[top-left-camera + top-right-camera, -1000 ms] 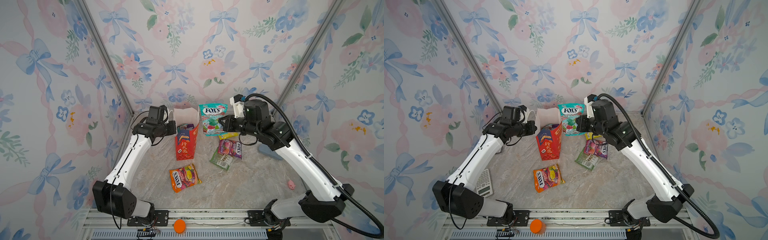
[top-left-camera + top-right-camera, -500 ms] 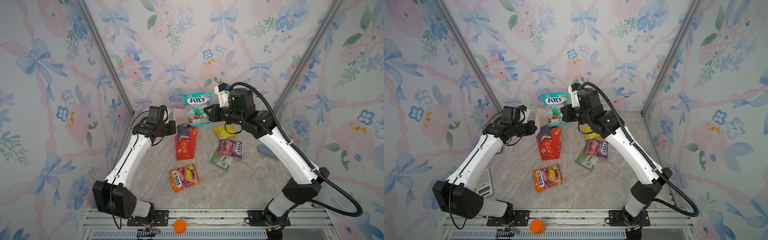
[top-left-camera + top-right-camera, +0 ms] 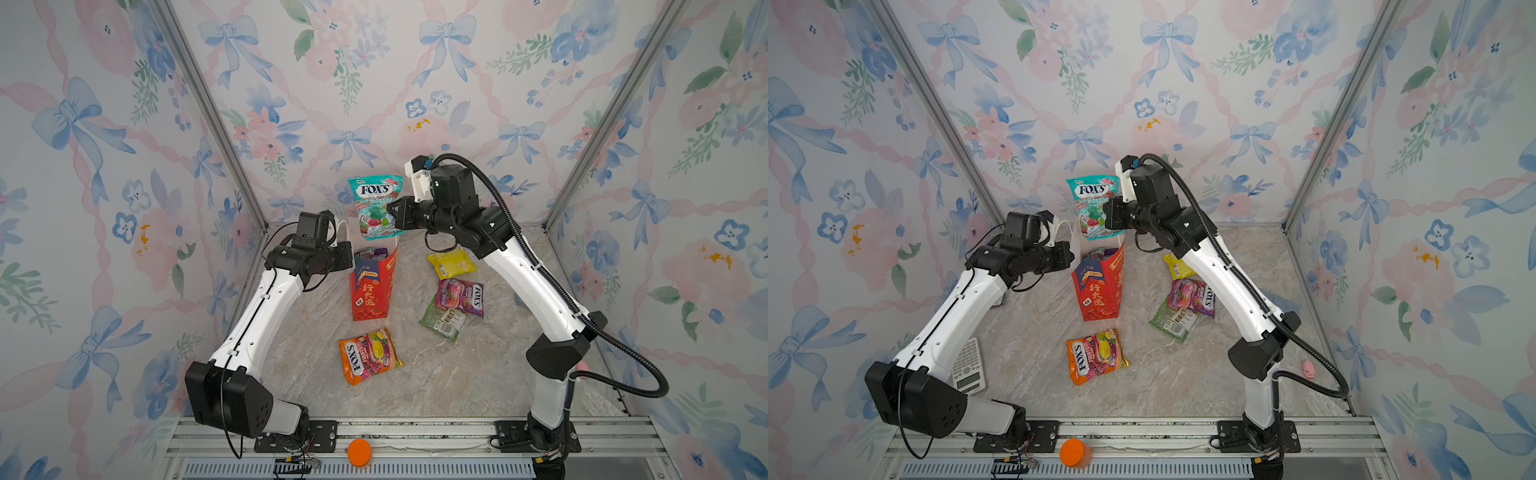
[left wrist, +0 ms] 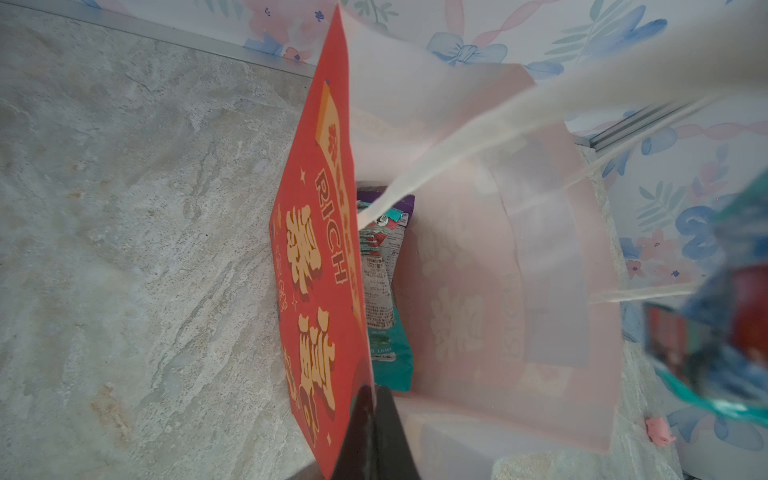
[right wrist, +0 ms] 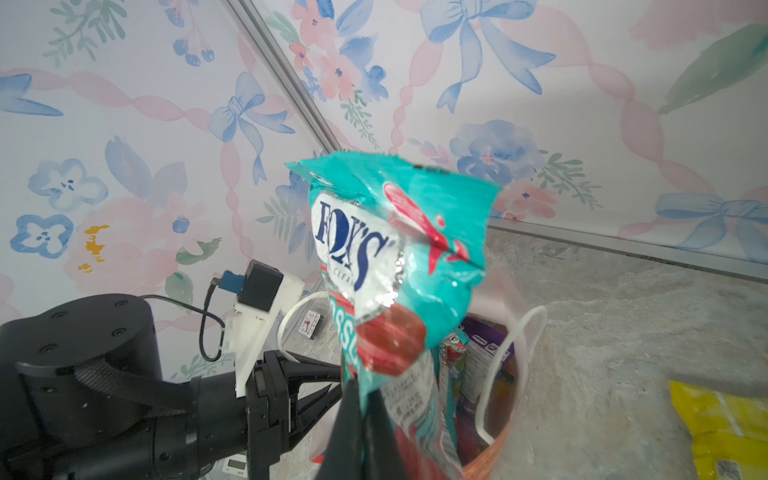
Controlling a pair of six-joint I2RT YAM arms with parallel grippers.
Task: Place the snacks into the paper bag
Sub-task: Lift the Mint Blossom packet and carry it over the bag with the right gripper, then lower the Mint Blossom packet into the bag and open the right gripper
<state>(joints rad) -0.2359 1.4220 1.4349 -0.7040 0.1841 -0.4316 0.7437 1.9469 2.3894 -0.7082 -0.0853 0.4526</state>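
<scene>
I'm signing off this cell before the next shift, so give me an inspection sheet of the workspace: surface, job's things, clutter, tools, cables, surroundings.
Surface: pale marbled tabletop.
Job's things: red paper bag upright, packets inside; teal packet held above its mouth; yellow packet, orange packet, and magenta packet overlapping green packet, lie on the tabletop.
Clutter: calculator, pink toy, small clock, orange round object on the front rail.
Tools: left tool shut on the bag's wall; right tool shut on the teal packet.
Cables: black hose loops off the right arm.
Surroundings: floral wallpaper walls.
</scene>
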